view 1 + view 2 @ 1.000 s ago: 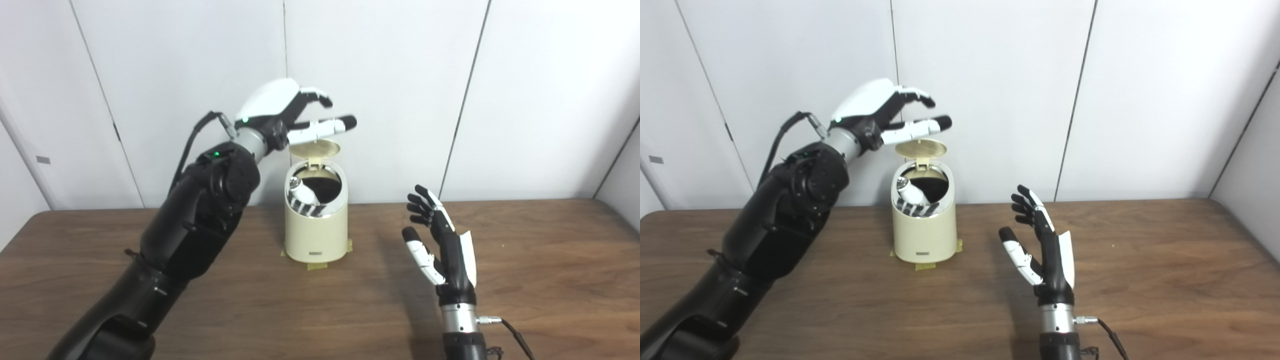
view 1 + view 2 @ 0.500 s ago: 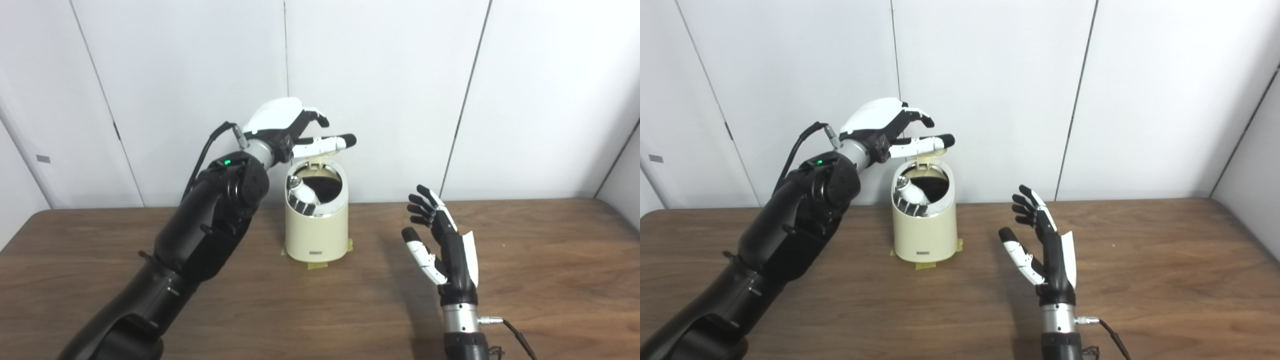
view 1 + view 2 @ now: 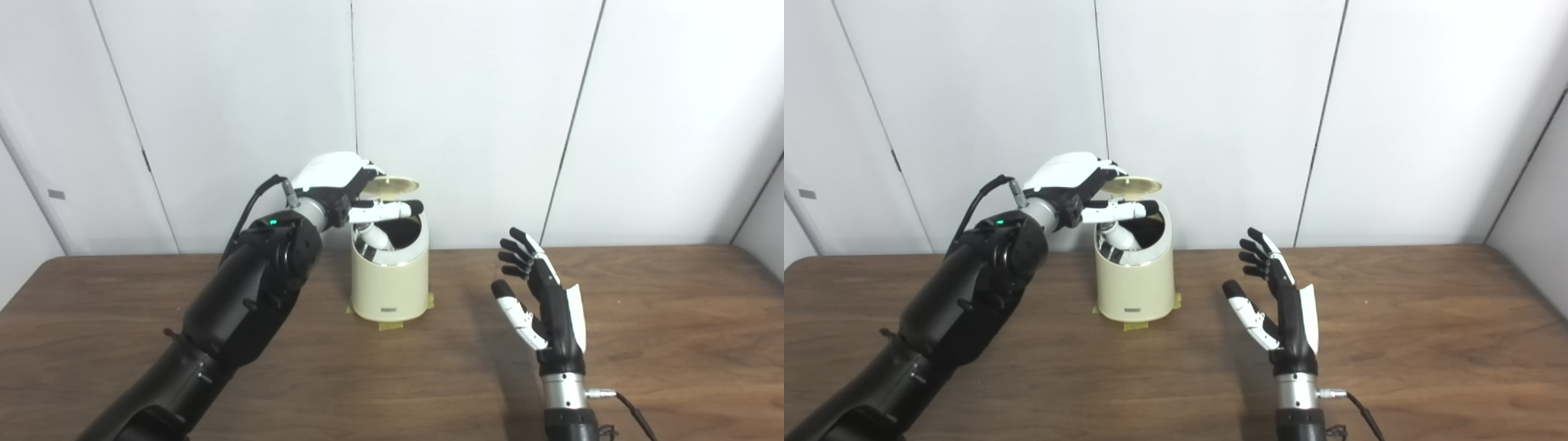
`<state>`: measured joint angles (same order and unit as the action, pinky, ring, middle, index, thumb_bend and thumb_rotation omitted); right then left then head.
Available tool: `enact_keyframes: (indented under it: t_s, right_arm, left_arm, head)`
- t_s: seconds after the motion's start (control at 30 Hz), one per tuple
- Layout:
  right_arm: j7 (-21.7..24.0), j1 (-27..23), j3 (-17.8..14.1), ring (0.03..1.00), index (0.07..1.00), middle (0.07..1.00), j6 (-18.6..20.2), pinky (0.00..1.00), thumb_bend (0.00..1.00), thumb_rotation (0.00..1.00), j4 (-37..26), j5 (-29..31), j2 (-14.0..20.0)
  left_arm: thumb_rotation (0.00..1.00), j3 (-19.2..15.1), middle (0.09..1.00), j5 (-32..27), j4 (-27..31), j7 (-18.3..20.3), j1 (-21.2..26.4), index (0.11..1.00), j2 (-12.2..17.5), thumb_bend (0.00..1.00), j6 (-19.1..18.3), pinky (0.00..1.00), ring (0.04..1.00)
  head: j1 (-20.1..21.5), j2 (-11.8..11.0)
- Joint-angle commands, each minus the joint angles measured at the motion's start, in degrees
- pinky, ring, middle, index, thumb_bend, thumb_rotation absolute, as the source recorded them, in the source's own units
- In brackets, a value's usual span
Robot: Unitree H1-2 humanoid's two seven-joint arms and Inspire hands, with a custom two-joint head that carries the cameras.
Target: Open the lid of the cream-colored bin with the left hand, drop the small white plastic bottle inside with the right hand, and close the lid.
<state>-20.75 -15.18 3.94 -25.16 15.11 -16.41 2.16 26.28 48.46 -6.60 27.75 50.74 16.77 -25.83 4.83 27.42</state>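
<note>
The cream-colored bin (image 3: 389,285) stands at the back middle of the table. Its round lid (image 3: 397,184) is hinged at the rear and stands raised above the rear of the opening. The small white plastic bottle (image 3: 373,236) leans inside the bin, cap up, against the left wall. My left hand (image 3: 343,184) is open just above the bin: its fingers lie on the lid's left side, and its thumb stretches across the opening below the lid. My right hand (image 3: 545,306) stands open and upright to the right of the bin, holding nothing.
Yellow tape (image 3: 390,325) pokes out under the bin's base. The brown wooden table (image 3: 674,318) runs wide on both sides. White wall panels rise close behind the bin. A cable (image 3: 631,410) trails from my right wrist.
My left hand has come down from well above the bin onto the lid, and the lid has hardly moved and is still raised. My right hand has stayed still.
</note>
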Motion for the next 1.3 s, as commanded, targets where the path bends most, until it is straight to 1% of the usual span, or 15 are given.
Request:
enact_keyframes:
  t_s: [0.0,0.13,0.23,0.43,0.53,0.67,0.87,0.97,1.27]
  right_arm:
    - [-0.31,2.94,0.87,0.764,0.847,0.802,-1.72,0.70,0.48,0.72,2.05,-0.46,-1.04]
    - [-0.78,2.86,0.84,0.759,0.845,0.801,-1.69,0.69,0.47,0.71,2.21,-1.32,-1.17]
    - [-0.57,2.75,0.68,0.762,0.849,0.804,-1.61,0.70,0.47,0.71,2.49,-1.33,-1.26]
    - [-0.40,2.73,0.57,0.761,0.849,0.801,-1.61,0.70,0.48,0.69,2.47,-1.08,-1.48]
    - [-0.45,2.54,0.76,0.764,0.851,0.802,-1.69,0.70,0.48,0.68,2.79,-0.99,-1.31]
    - [-0.58,2.39,0.99,0.766,0.851,0.803,-1.72,0.70,0.47,0.67,2.94,-0.95,-1.19]
    - [-0.51,2.44,1.10,0.767,0.850,0.799,-1.70,0.70,0.48,0.65,2.70,-1.25,-1.24]
    - [-0.45,2.37,1.34,0.775,0.850,0.802,-1.74,0.72,0.47,0.63,2.83,-0.76,-1.15]
    - [-0.25,2.34,1.11,0.778,0.849,0.801,-1.60,0.72,0.48,0.65,2.69,-1.05,-1.49]
  left_arm:
    - [1.00,-0.25,0.917,1.11,1.68,-0.89,1.11,0.841,0.79,0.87,0.84,1.00,1.000]
    - [1.00,-0.12,0.896,1.28,1.96,-1.70,-0.38,0.857,1.36,0.86,2.79,1.00,1.000]
    - [1.00,0.51,0.885,2.96,2.37,-2.70,-1.51,0.856,2.05,0.85,4.68,1.00,1.000]
    - [1.00,3.94,0.879,11.18,3.31,-4.11,-2.69,0.855,3.96,0.85,7.75,1.00,0.999]
    - [1.00,5.72,0.899,15.31,4.22,-2.53,-2.97,0.875,4.69,0.86,9.02,1.00,1.000]
    - [1.00,6.54,0.900,19.36,4.53,-3.22,-4.10,0.876,4.63,0.88,11.03,1.00,1.000]
    - [1.00,7.48,0.925,25.18,4.48,-2.00,-5.41,0.899,4.35,0.88,13.34,1.00,1.000]
    - [1.00,7.73,0.920,27.48,4.25,-1.97,-6.03,0.897,4.27,0.88,14.62,1.00,1.000]
    - [1.00,7.59,0.914,30.33,3.87,-1.89,-7.62,0.884,3.72,0.86,17.22,1.00,1.000]
  head:
    - [0.05,0.15]
    - [0.12,0.26]
    - [0.16,0.33]
    - [0.17,0.41]
    - [0.07,0.45]
    - [0.15,0.50]
    - [0.18,0.68]
    - [0.26,0.76]
    - [0.37,0.78]
